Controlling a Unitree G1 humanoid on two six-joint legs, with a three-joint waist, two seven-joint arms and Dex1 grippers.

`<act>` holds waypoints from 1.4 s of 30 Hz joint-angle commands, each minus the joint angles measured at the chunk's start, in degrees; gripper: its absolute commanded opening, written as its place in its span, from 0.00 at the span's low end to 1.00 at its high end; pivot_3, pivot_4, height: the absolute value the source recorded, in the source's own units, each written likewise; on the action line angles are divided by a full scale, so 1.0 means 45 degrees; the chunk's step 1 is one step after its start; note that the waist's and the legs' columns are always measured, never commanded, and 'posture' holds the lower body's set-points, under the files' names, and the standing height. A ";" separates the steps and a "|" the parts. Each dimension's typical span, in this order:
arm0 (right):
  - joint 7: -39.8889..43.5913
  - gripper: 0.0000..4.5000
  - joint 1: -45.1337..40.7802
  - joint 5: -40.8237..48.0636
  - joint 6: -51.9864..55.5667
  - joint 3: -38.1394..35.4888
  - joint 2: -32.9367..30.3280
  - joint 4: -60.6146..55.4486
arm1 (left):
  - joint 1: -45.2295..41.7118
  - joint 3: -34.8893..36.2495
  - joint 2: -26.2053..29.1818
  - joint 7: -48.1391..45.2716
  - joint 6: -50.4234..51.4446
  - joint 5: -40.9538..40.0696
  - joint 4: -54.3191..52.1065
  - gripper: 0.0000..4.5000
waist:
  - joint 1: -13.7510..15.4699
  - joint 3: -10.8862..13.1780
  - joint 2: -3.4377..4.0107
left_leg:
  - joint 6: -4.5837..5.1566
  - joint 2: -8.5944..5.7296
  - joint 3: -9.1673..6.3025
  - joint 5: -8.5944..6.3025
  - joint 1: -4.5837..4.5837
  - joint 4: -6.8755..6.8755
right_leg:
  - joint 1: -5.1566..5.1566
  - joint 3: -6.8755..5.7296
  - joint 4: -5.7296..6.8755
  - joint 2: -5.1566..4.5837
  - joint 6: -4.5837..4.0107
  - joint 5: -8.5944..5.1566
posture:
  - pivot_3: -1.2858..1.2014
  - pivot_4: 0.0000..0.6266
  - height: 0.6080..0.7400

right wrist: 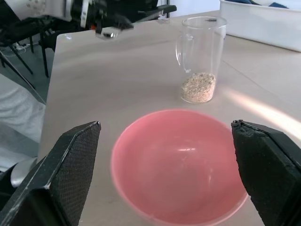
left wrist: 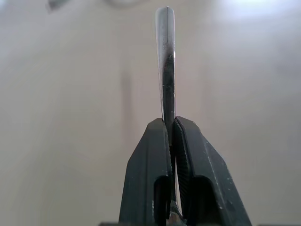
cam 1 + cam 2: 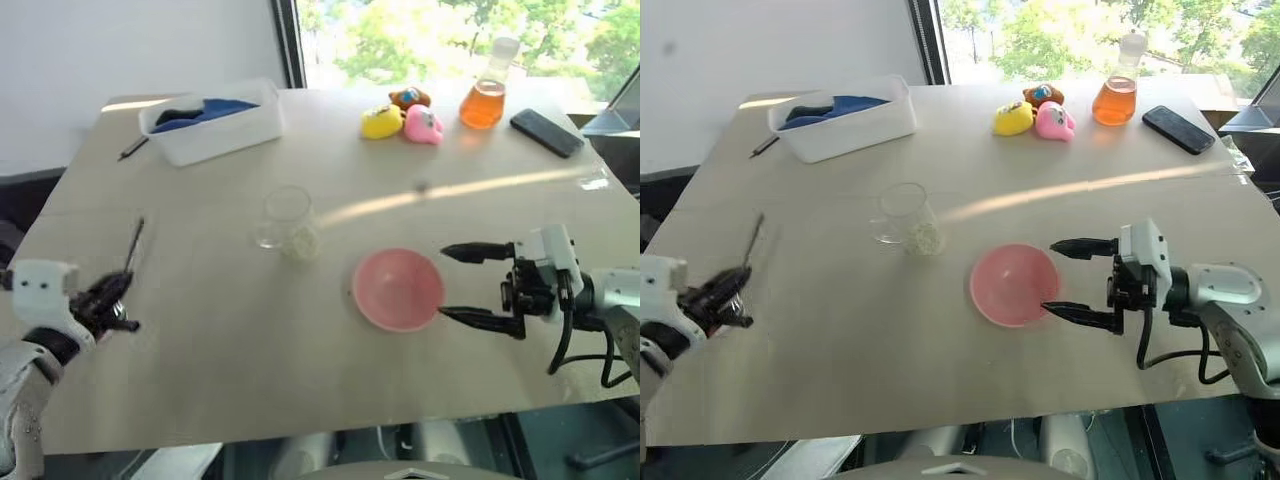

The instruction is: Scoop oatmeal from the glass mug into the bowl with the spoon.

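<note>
Tabletop [image 3: 300, 350]: spoon [image 2: 165, 66] clamped in left pincer [image 2: 172, 136].

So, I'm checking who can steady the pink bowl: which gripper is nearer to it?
Right. The right gripper stands open right beside the bowl, while the left gripper holds the spoon far across the table.

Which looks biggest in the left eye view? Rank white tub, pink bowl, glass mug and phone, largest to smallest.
1. White tub
2. Pink bowl
3. Glass mug and phone: alike in apparent size, and the phone lies farther away, so unranked.
</note>
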 commanded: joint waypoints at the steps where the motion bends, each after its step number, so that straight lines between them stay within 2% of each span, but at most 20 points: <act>1: 0.0067 1.00 -0.0474 0.0103 -0.0028 -0.0108 0.0110 0.0287 | -0.1015 0.0934 0.0153 0.0656 -0.0205 -0.0862 -0.1515 0.01 | 0.0017 0.0000 0.0000 | 0.0000 -0.0001 0.0001 0.0000 0.0001 0.0000 | 0.0001 0.0001 0.0000 0.0000 0.0000 0.0000 | 0.52 0.24 1.00; 7: -0.1463 1.00 -0.1853 0.1085 0.1434 -0.0516 0.0836 0.0913 | -0.3799 0.0057 0.1256 0.1140 -0.0012 -0.1316 -0.2220 0.01 | -0.0038 0.0012 -0.0018 | -0.0021 0.0001 -0.0009 0.0014 0.0002 -0.0001 | -0.0002 -0.0007 0.0005 0.0013 -0.0019 0.0014 | 0.52 0.24 1.00; 9: -0.3426 1.00 -0.2704 0.2461 0.2992 -0.1076 0.1464 0.1115 | -0.4439 -0.0829 0.1692 0.1101 -0.0130 -0.0860 -0.2307 0.01 | -0.0143 0.0012 -0.0015 | -0.0021 -0.0001 -0.0006 0.0014 0.0008 -0.0004 | -0.0002 0.0000 0.0008 0.0013 -0.0018 0.0015 | 0.52 0.24 1.00; 12: -0.6007 1.00 -0.4126 0.4260 0.4796 -0.1676 0.2175 0.1190 | -0.5912 -0.2972 0.1903 0.1091 -0.0508 -0.0243 -0.2691 0.01 | -0.0176 0.0021 -0.0006 | -0.0029 -0.0004 -0.0001 0.0021 0.0003 -0.0007 | -0.0014 0.0010 0.0014 0.0019 -0.0026 0.0025 | 0.52 0.24 1.00; 16: -0.9081 1.00 -0.5681 0.6259 0.6711 -0.1896 0.2809 0.1250 | -0.8238 -0.6054 0.0877 0.1344 -0.0475 0.0305 -0.3019 0.01 | -0.0141 0.0021 -0.0014 | -0.0036 -0.0005 -0.0020 0.0026 -0.0019 -0.0005 | -0.0024 -0.0010 0.0018 0.0022 -0.0029 0.0031 | 0.52 0.24 1.00; 18: -1.0142 1.00 -0.6228 0.6976 0.7236 -0.1900 0.3067 0.1311 | -0.8901 -0.7029 0.0411 0.1381 -0.0676 0.0784 -0.2847 0.01 | -0.0174 0.0021 -0.0014 | -0.0035 -0.0010 -0.0016 0.0028 -0.0027 -0.0001 | -0.0029 -0.0007 0.0017 0.0018 -0.0027 0.0033 | 0.52 0.24 1.00; 21: -1.1463 1.00 -0.7097 0.7772 0.7532 -0.1705 0.3609 0.1274 | -0.9933 -0.8802 -0.0977 0.1408 -0.0872 0.1163 -0.2463 0.01 | -0.0223 0.0020 -0.0014 | -0.0032 -0.0011 0.0018 0.0030 -0.0096 0.0001 | -0.0124 0.0022 0.0031 0.0024 -0.0026 0.0034 | 0.52 0.24 1.00; 24: -1.2336 1.00 -0.7605 0.8339 0.7684 -0.1726 0.3892 0.1406 | -1.0230 -0.9912 -0.1459 0.0977 -0.1295 0.1941 -0.2248 0.01 | -0.0334 0.0019 -0.0016 | -0.0036 -0.0012 0.0038 0.0036 -0.0229 0.0047 | -0.0261 0.0021 0.0091 0.0029 -0.0025 0.0035 | 0.52 0.24 1.00; 28: -1.2920 1.00 -0.7962 0.8805 0.7835 -0.1568 0.3917 0.1320 | -1.0237 -1.1287 -0.1515 0.0381 -0.2494 0.3494 -0.1977 0.01 | -0.0493 0.0020 -0.0015 | -0.0036 -0.0012 0.0081 0.0038 -0.0245 0.0064 | -0.0309 0.0028 0.0144 0.0028 -0.0026 0.0034 | 0.52 0.24 1.00; 42: -1.2810 1.00 -0.8354 0.8548 0.7545 -0.1097 0.3965 0.1063 | -1.0293 -1.1732 -0.2168 -0.0333 -0.3359 0.4935 -0.1301 0.01 | -0.0490 0.0020 -0.0015 | -0.0038 -0.0003 0.0121 0.0043 -0.0232 0.0196 | -0.0308 0.0127 0.0271 0.0090 -0.0030 0.0067 | 0.52 0.24 1.00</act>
